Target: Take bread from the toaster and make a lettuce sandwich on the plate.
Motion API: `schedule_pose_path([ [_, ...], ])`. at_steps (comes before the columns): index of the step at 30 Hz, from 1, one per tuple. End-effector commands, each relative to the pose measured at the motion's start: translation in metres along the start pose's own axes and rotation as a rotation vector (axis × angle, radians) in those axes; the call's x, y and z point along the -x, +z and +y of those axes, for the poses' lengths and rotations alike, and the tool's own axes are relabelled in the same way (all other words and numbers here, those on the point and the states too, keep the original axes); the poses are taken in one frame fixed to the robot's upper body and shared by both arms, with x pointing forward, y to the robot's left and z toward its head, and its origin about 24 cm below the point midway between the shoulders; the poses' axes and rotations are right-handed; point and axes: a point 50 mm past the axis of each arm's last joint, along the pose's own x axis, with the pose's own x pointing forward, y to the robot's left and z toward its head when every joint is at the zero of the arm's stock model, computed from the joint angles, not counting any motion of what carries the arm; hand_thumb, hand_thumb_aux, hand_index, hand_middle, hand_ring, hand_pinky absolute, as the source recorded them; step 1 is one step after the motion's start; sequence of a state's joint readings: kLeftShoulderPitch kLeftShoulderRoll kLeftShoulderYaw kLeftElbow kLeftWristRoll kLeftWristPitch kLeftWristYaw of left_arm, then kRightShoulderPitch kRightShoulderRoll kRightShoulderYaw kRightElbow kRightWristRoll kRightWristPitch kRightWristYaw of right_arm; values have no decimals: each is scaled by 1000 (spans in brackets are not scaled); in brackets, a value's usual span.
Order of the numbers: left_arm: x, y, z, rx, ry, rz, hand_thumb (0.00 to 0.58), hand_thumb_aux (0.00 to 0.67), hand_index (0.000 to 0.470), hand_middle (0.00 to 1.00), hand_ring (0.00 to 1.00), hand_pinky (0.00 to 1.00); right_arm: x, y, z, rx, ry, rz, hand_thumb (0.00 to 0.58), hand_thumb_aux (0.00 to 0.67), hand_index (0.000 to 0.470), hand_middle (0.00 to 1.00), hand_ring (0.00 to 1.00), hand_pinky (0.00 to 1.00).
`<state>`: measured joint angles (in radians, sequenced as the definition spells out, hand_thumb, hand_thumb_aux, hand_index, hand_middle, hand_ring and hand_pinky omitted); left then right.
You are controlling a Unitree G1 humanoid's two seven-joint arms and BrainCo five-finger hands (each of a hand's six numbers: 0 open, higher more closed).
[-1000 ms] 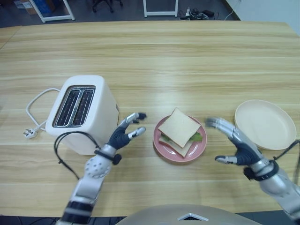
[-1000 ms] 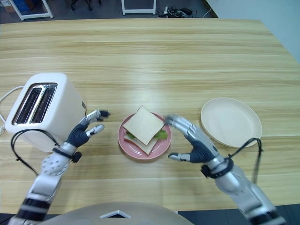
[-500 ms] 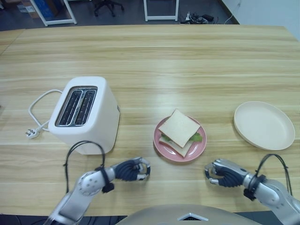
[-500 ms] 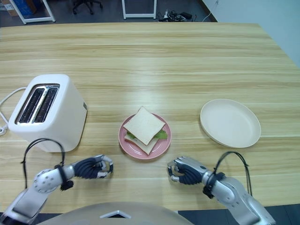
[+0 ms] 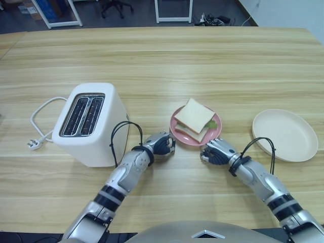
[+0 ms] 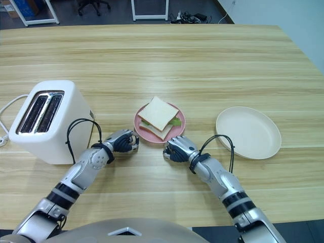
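Note:
A pink plate (image 5: 175, 133) sits mid-table with a sandwich on it. The top slice of white bread (image 5: 194, 115) lies tilted over a lower slice, and green lettuce (image 5: 213, 123) pokes out on the right. The white toaster (image 5: 96, 131) stands to the left, its two slots dark; I cannot tell whether bread is inside. My left hand (image 5: 160, 145) is curled into a fist at the plate's near-left edge. My right hand (image 5: 217, 151) is also a fist, at the near-right edge. Neither holds anything; both seem to touch or nearly touch the rim.
A cream plate (image 5: 285, 134) with nothing on it lies at the right. The toaster's white cord and plug (image 5: 34, 144) trail off to the left. Bare wooden tabletop stretches behind the plates; chair and table legs stand beyond the far edge.
Both hands went from spread open to fists, then moved forward to the pink plate's near edge. The plate with the sandwich has slid away from me.

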<state>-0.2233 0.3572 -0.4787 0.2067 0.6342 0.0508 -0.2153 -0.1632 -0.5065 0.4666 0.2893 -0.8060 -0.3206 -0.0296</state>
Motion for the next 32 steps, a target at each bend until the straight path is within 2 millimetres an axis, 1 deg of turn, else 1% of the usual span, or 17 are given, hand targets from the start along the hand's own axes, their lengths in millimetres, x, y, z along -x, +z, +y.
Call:
schedule_pose_path([
  [1, 12, -38, -37, -19, -150, 201, 547, 510, 358, 1000, 1000, 1000, 6, -16, 15, 21, 84, 70, 580, 670, 470, 1000, 1000, 1000],
  [2, 17, -36, -32, -9, -134, 182, 478, 389, 273, 882, 882, 882, 12, -17, 13, 9, 78, 67, 580, 670, 470, 1000, 1000, 1000],
  [3, 25, -31, -23, 13, -98, 144, 0, 0, 0, 0, 0, 0, 20, -16, 7, -38, 64, 48, 580, 670, 470, 1000, 1000, 1000],
  [4, 33, -24, -12, 65, -51, 88, 0, 0, 0, 0, 0, 0, 28, -13, -1, -109, 38, 12, 558, 539, 378, 290, 290, 290],
  [5, 43, -15, 1, 115, 4, 24, 0, 0, 0, 0, 0, 0, 37, -8, -12, -193, -3, -36, 466, 373, 262, 0, 0, 0],
  [6, 52, -6, 15, 162, 78, -43, 0, 0, 0, 0, 0, 0, 44, -2, -25, -281, -65, -91, 0, 0, 0, 0, 0, 0],
  [8, 71, 11, 43, 258, 219, -187, 0, 0, 0, 0, 0, 0, 55, 6, -60, -469, -276, -201, 0, 0, 0, 0, 0, 0],
  [10, 82, 26, 68, 382, 365, -341, 0, 0, 0, 0, 0, 0, 61, 8, -89, -631, -503, -245, 0, 0, 0, 0, 0, 0],
  [12, 81, 30, 86, 524, 522, -435, 0, 0, 0, 0, 0, 0, 62, 7, -103, -732, -644, -236, 0, 0, 0, 0, 0, 0],
  [13, 78, 29, 91, 600, 589, -460, 0, 0, 0, 0, 0, 0, 60, 6, -105, -758, -671, -211, 0, 0, 0, 0, 0, 0],
  [15, 61, 21, 94, 730, 695, -448, 0, 0, 0, 0, 0, 0, 50, -3, -101, -785, -698, -96, 0, 0, 0, 0, 0, 0],
  [17, 39, 8, 88, 820, 747, -368, 0, 0, 0, 0, 0, 0, 36, -13, -92, -831, -727, 36, 0, 0, 0, 0, 0, 0],
  [20, 13, -5, 76, 960, 758, -285, 0, 0, 0, 0, 0, 0, 20, -21, -77, -908, -780, 163, 0, 0, 0, 0, 0, 0],
  [22, 0, -9, 66, 1008, 750, -234, 0, 0, 0, 0, 0, 0, 12, -24, -64, -933, -793, 241, 0, 0, 0, 0, 0, 0],
  [27, -15, -8, 50, 1020, 732, -203, 0, 0, 0, 0, 0, 0, -2, -29, -45, -977, -803, 339, 0, 0, 0, 0, 0, 0],
  [29, -17, -6, 48, 1013, 728, -209, 0, 0, 0, 0, 0, 0, -4, -29, -43, -1052, -812, 351, 0, 0, 0, 0, 0, 0],
  [32, -18, -6, 47, 999, 729, -216, 0, 0, 0, 0, 0, 0, -5, -26, -45, -1075, -802, 312, 0, 0, 0, 0, 0, 0],
])
